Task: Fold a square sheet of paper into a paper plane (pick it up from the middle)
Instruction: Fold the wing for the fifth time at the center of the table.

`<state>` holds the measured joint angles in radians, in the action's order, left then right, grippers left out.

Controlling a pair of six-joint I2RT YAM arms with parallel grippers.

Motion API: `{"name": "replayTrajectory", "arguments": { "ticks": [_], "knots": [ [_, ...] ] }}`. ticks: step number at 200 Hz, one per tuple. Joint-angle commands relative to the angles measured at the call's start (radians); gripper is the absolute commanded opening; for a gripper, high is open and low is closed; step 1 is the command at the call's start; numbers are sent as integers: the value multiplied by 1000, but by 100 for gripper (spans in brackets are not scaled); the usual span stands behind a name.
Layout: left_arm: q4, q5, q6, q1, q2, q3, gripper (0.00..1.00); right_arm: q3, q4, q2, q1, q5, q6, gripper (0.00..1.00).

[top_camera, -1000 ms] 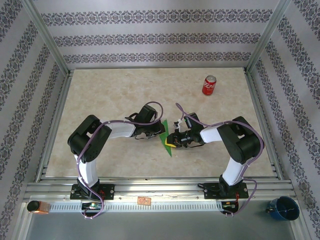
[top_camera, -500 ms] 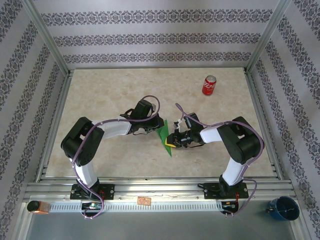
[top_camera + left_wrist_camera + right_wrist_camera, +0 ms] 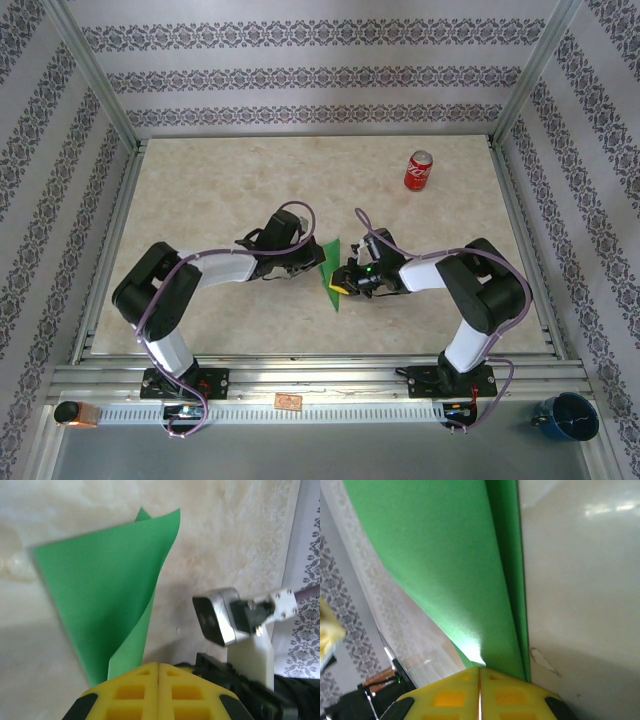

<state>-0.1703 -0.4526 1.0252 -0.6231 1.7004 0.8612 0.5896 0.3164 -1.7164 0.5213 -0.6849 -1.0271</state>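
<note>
Yellow-tipped left gripper (image 3: 158, 666): jaws pressed together, empty, just clear of one end of the square sheet of paper (image 3: 105, 590). Your right gripper (image 3: 480, 669): still slightly open, on the opposite end. Sheet: bright green, doubled into two loose layers, standing between your arms at mid-table (image 3: 200, 190). Progress, as I judge it: first fold begun; crease, nose and wings not yet made. Red soda can (image 3: 418, 171): well apart.
</note>
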Motion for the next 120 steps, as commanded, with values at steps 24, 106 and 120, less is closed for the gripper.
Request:
{"name": "replayTrajectory", "arguments": {
  "ticks": [24,106,120],
  "knots": [
    [-54,66,37,-81,-103,-101,1,-63,225,-49,63,229,-321,11],
    [-146,47,76,-147,-8,-131,0,-76,297,-63,66,273,-385,11],
    [-145,40,76,-148,14,-117,0,-76,307,-67,65,265,-389,11]
  ]
}}
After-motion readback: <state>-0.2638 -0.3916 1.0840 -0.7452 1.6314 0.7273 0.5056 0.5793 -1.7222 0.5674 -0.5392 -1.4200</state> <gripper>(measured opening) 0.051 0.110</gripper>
